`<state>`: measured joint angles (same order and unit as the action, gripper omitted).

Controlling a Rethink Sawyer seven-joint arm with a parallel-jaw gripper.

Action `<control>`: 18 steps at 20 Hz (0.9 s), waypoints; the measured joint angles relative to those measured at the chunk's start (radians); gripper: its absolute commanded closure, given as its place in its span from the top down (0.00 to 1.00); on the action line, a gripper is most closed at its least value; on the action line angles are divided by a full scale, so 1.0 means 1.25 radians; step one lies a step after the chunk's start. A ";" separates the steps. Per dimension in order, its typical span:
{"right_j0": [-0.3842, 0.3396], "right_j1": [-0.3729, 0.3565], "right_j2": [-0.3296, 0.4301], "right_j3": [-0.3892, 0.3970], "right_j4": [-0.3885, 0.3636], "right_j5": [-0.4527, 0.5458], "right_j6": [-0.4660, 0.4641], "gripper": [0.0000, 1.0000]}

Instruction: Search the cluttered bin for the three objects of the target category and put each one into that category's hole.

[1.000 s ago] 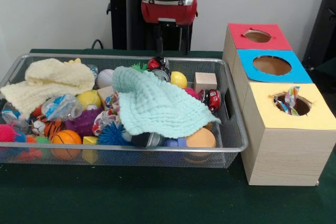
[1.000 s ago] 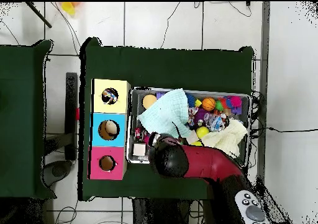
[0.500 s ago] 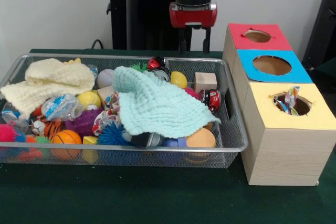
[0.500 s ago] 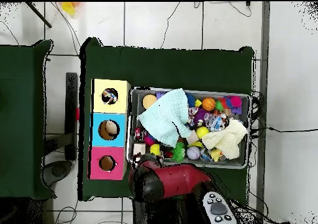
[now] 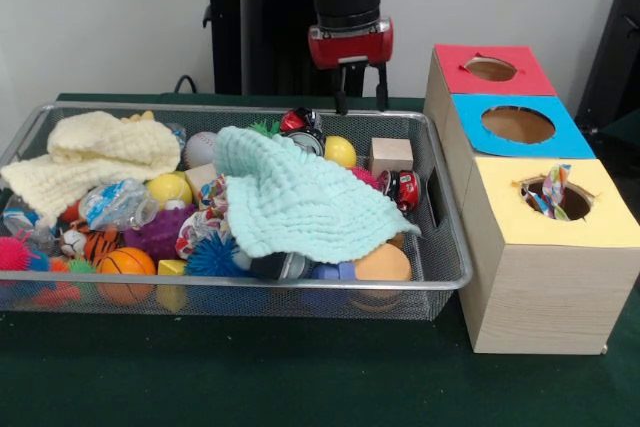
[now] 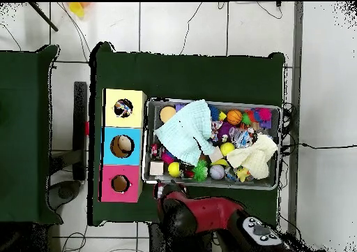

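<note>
A wire mesh bin point(image 5: 250, 287) holds a heap of toys partly covered by a mint cloth point(image 5: 290, 197) and a cream cloth point(image 5: 95, 152). Showing among them are a yellow ball point(image 5: 340, 152), a wooden cube point(image 5: 391, 157), a crushed red drink can point(image 5: 405, 190), an orange basketball point(image 5: 125, 262) and a blue spiky ball point(image 5: 213, 257). My gripper point(image 5: 360, 99) hangs open and empty above the bin's far rim, behind the yellow ball and cube. Much of the heap is hidden under the cloths.
Right of the bin stand three wooden boxes with holes: red top point(image 5: 490, 69), blue top point(image 5: 518, 125), yellow top point(image 5: 558, 197) with a colourful item poking out. Overhead, the arm point(image 6: 209, 213) lies outside the bin point(image 6: 145, 144), near the red box point(image 6: 120, 183).
The gripper moved from above the bin's rear middle toward the boxes, then came slightly back and lower. Overhead, the arm swung off the bin to beside its edge.
</note>
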<state>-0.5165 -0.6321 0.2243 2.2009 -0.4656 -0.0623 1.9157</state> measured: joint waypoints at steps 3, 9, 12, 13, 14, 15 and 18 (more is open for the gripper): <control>-0.039 0.003 0.017 0.004 -0.011 0.001 0.000 1.00; -0.099 0.000 0.034 0.010 -0.026 0.013 0.000 1.00; -0.119 -0.013 0.043 0.018 -0.027 0.042 0.000 1.00; -0.124 -0.021 0.047 0.023 -0.026 0.055 0.000 1.00; -0.131 -0.034 0.055 0.029 -0.025 0.077 0.000 1.00; -0.134 -0.043 0.059 0.034 -0.024 0.092 0.000 1.00; -0.137 -0.082 0.073 0.049 -0.015 0.148 0.000 1.00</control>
<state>-0.6874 -0.7344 0.3151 2.2624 -0.4847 0.1225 1.9159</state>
